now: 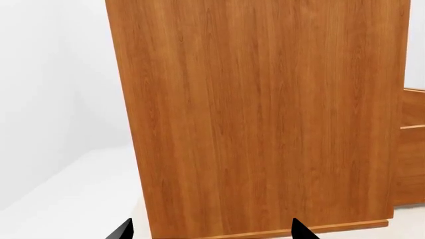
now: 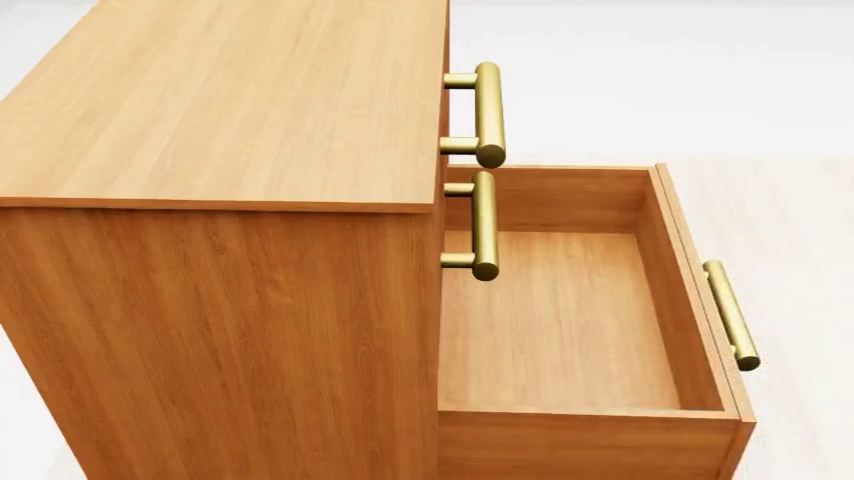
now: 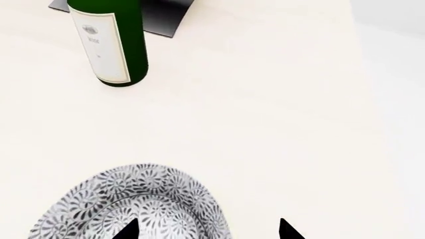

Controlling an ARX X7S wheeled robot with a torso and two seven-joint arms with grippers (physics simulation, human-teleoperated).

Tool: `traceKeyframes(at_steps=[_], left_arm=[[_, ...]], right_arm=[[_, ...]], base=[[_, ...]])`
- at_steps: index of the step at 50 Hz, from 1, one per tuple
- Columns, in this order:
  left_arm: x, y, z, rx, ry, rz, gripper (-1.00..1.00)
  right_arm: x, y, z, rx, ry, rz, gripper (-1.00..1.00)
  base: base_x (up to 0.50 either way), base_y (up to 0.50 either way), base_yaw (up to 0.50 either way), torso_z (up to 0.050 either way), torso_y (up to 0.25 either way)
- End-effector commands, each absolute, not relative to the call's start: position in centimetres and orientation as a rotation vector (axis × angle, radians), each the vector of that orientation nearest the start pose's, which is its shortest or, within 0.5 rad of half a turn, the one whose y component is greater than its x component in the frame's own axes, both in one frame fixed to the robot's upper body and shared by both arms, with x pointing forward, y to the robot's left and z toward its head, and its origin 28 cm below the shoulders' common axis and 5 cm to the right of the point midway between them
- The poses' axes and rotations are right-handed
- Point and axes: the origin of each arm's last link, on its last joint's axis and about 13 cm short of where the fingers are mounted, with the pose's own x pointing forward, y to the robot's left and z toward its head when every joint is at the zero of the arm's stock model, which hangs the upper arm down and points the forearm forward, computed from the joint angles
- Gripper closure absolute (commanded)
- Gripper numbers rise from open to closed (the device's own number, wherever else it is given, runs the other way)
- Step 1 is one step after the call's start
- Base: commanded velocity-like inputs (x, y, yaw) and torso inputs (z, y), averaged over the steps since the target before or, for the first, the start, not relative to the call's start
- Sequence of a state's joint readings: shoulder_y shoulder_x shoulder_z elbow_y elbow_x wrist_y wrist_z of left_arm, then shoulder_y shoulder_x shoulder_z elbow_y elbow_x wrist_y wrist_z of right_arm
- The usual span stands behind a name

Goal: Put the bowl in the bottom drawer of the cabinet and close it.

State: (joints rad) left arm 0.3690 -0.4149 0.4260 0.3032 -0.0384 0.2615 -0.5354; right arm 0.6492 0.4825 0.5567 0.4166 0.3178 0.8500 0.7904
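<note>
One bottom drawer [image 2: 561, 320] open, bare inside | bowl [image 3: 133, 206] on table [image 3: 265, 124], contents unclear

Left gripper [image 1: 211, 230]: 2 black, pointed fingertips [image 1: 123, 231], matte, no markings visible. Right gripper [image 3: 207, 230]: 2 matching black triangular fingertips [image 3: 289, 230], sharp-edged. Arms, cables, screws: out of frame in all 3 views.

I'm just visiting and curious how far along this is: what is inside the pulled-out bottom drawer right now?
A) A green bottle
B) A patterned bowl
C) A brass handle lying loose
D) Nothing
D: the head view shows the bottom drawer open with only bare wood inside, while the bowl sits outside it near the right gripper.
</note>
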Motion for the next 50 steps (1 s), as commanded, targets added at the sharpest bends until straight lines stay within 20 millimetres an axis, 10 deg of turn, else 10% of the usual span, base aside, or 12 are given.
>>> traceKeyframes(at_steps=[1,34,35,50], left_arm=[[10.5,20.0,2.1,0.11,-0.124,-0.016,-1.0],[10.4,19.9,2.1,0.113,-0.124,-0.015,-1.0],[10.5,20.0,2.1,0.113,-0.124,-0.015,-1.0],[10.5,20.0,2.1,0.112,-0.124,-0.015,-1.0]], right_arm=[[27.8,-31.4,10.2,0.314,0.563,-1.276,-1.0],[28.0,-31.5,8.5,0.392,0.653,-1.215,-1.0],[28.0,-31.4,8.5,0.345,0.629,-1.21,1.0],[28.2,-30.5,10.6,0.305,0.468,-1.061,1.0]], base=[[0.0,0.0,0.0,0.0,0.0],[0.0,0.0,0.0,0.0,0.0],[0.0,0.0,0.0,0.0,0.0],[0.0,0.0,0.0,0.0,0.0]])
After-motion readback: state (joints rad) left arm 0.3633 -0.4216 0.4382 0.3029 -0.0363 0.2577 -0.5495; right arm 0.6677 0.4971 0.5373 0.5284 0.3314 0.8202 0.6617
